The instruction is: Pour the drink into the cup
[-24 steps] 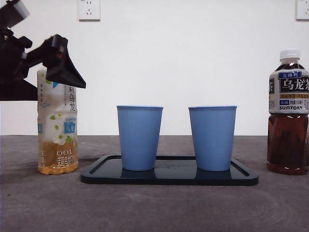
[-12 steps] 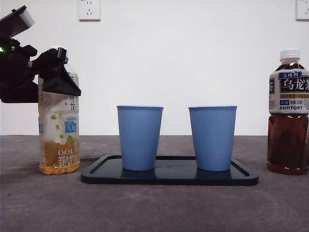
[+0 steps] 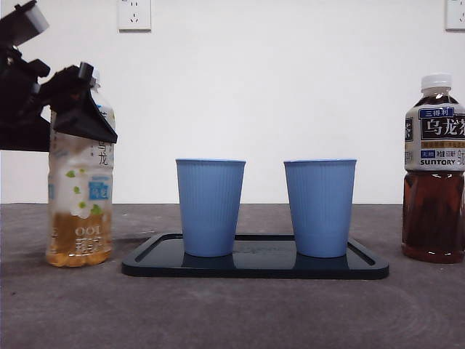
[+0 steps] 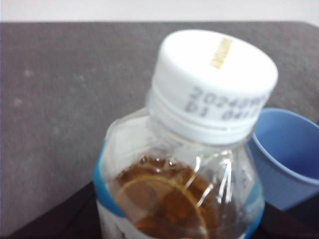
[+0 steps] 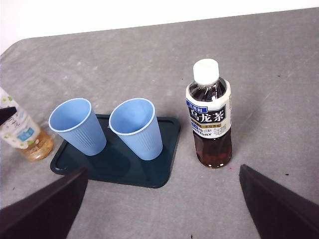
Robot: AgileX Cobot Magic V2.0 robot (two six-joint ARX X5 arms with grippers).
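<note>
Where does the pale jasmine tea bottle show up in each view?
Front view: pale tea bottle far left, left gripper around its upper body.
Left wrist view: fills the frame, capped.
Right wrist view: left edge.
Shared landmark: the adjacent blue cup.

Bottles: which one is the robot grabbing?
The pale tea bottle with the flower label, beside the tray's end. The left gripper is around its upper body. The dark tea bottle stands alone.
</note>
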